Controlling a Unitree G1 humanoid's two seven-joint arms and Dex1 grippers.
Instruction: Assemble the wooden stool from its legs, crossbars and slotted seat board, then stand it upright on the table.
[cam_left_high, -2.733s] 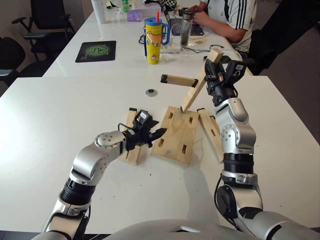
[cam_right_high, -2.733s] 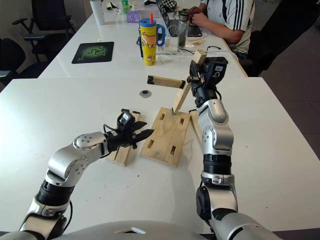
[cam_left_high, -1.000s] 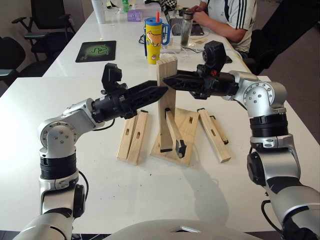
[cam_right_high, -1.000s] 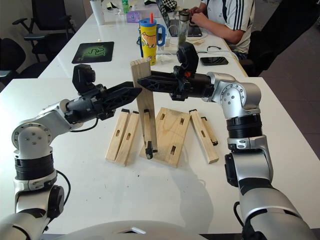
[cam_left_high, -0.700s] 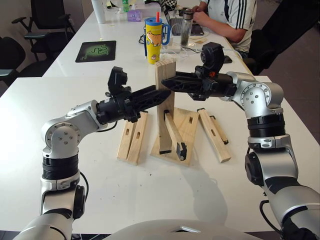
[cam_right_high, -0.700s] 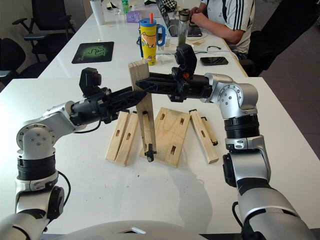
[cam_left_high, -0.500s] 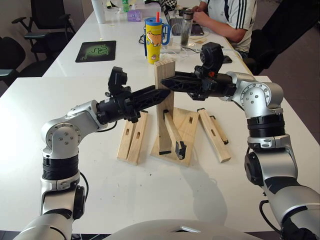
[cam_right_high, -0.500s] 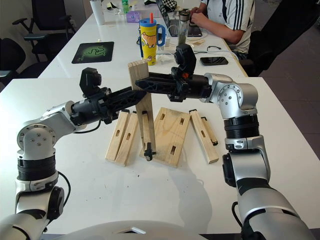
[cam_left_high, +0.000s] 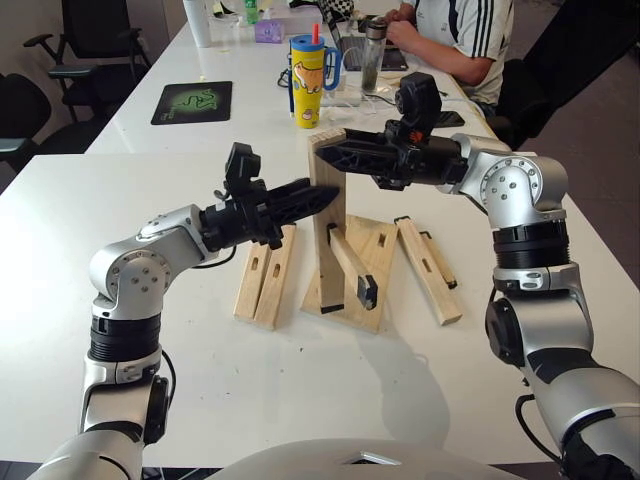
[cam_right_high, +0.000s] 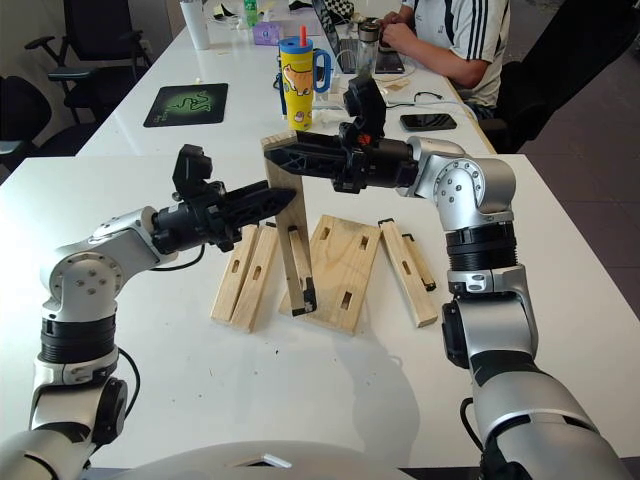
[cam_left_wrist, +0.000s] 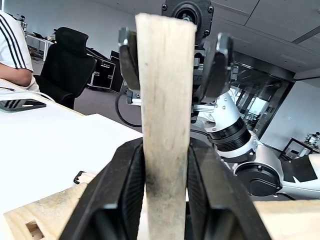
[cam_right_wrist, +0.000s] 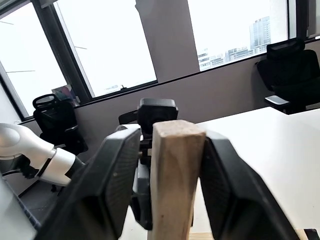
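White surface (cam_left_high: 120, 330): smooth and matte, cut off at the near edge by the head views.

Slotted seat board (cam_left_high: 378, 250): a flat, pale, rectangular wooden panel with small rectangular slots, lying on the surface at mid-table. Its left part is hidden behind the pieces in front of it.

Upright leg (cam_left_high: 328, 240): a square-section bar of light, straight-grained wood, standing almost vertical at the board's left edge. Whether its foot sits in a slot cannot be made out.

Two slotted bars (cam_left_high: 265, 275): flat and side by side, just left of the board. A second pair (cam_left_high: 428, 270) lies just right of it, the outer bar shorter than the inner.

Crossbar (cam_left_high: 350, 268): a shorter wooden bar sticking out about level from the leg toward the robot. Its near end is dark and indistinct.

Left end effector (cam_left_high: 318, 195): black, tapered fingers (cam_left_wrist: 127, 185) pinching the leg below its top, pads flat on opposite faces.

Right end effector (cam_left_high: 325, 152): black fingers (cam_right_wrist: 120, 185) clamped on the leg's top end from the opposite side.
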